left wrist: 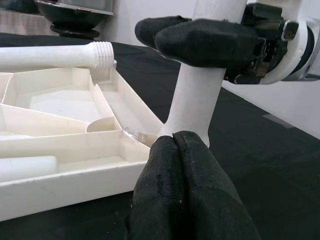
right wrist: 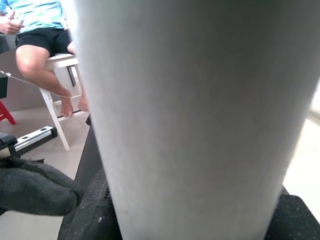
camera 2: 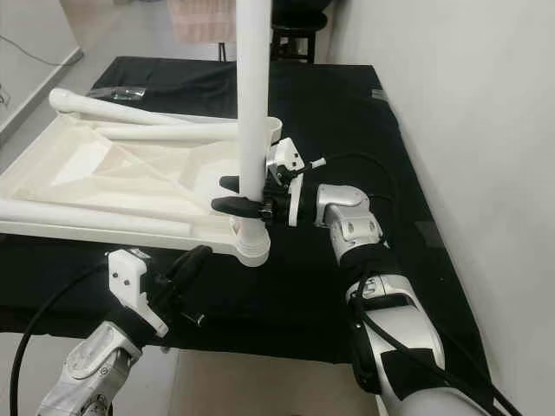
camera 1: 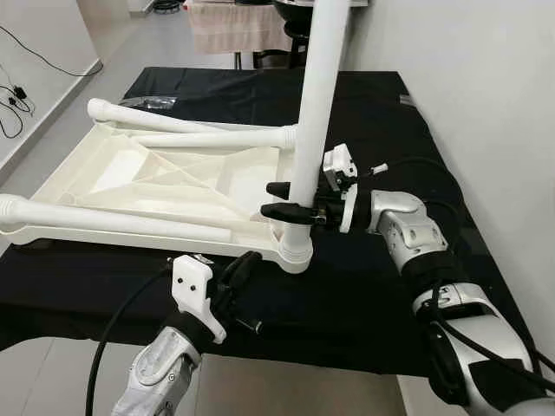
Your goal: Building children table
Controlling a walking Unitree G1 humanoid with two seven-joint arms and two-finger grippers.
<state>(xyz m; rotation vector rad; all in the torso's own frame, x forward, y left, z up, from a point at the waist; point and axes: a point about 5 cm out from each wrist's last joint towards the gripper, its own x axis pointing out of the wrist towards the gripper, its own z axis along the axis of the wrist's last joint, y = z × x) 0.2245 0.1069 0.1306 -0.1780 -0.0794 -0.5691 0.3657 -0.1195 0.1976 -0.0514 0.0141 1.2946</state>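
assembly looks partway through, judging from how the parts lie: the white children's table top (camera 1: pixel 165 178) rests upside down on the black-covered tabletop (camera 1: pixel 390 286), ribbed underside up, and one upright leg (camera 1: pixel 314 121) stands in the corner socket (camera 1: pixel 295 251) nearest the robot. the right end effector (camera 1: pixel 279 200) has its two black fingers clamped around this leg low down, just above the socket, with the leg filling the space between them; in the right wrist view the white tube (right wrist: pixel 200 115) sits right against the camera. the left end effector (camera 1: pixel 244 265) is just below and in front of that same corner, fingers pressed together and holding nothing, their tips close to the base of the leg as the left wrist view shows (left wrist: pixel 185 200). beyond the right end effector, two more legs lie flat across the upturned frame: a far leg (camera 1: pixel 191 128) along the back edge and a near leg (camera 1: pixel 113 221) along the front edge, one with its threaded end (left wrist: pixel 102 50) bare and not screwed in. so one leg appears seated or being turned home, while at least two are left to fit; whether the upright one is fully tight cannot be told. a fourth leg cannot be made out. a seated person (right wrist: pixel 40 45) is visible only in the right wrist view, past the upright leg.
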